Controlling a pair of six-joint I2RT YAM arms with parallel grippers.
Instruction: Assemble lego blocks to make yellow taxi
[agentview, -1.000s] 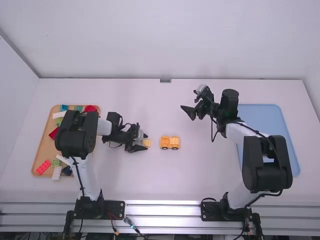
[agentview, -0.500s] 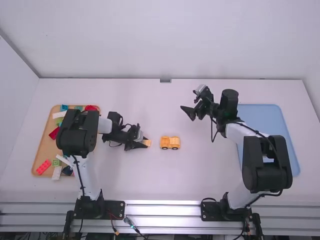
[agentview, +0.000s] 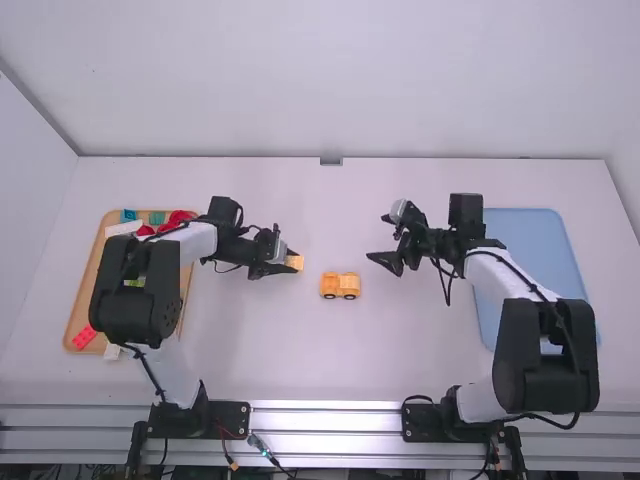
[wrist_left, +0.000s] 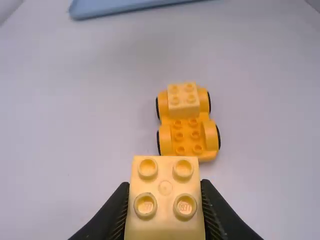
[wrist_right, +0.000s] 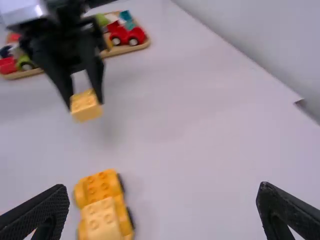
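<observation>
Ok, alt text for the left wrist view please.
The left claw holds a four-stud yellow block; beyond it, a yellow wheeled base with a paler block on top stands on the white table, a blue tray farther off.

Robotics lab, bench workcell

Two arms (agentview: 545, 350) mounted at a ribbed metal rail (agentview: 325, 420), near edge of white bench (agentview: 330, 360). Exposed cables (agentview: 265, 447) and connectors by the rail. Plain pale walls (agentview: 300, 80) behind and to the sides. Reads as lab.
</observation>
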